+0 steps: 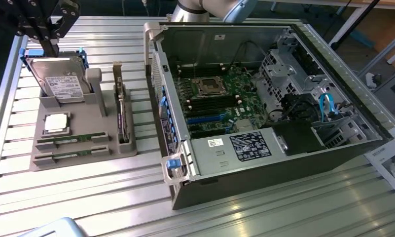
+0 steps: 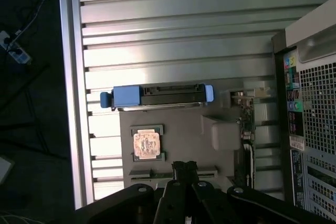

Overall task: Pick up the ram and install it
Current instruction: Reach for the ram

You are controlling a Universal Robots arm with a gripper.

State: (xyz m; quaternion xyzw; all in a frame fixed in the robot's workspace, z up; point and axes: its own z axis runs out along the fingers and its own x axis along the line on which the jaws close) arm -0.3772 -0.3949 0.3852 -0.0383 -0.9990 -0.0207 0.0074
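One ram (image 2: 152, 173) lies well below the fingers (image 2: 184, 168), which are pressed together.

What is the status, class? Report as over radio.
Hand shut, empty, above holder. Ram seated in holder slot, untouched. Hard drive nearest hand.

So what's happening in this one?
A robot arm's gripper, shut and empty, hangs above a gray parts tray. The ram lies in its slot in the tray, not yet picked up, near the hard drive. Beside the tray, an open computer case has its motherboard exposed.
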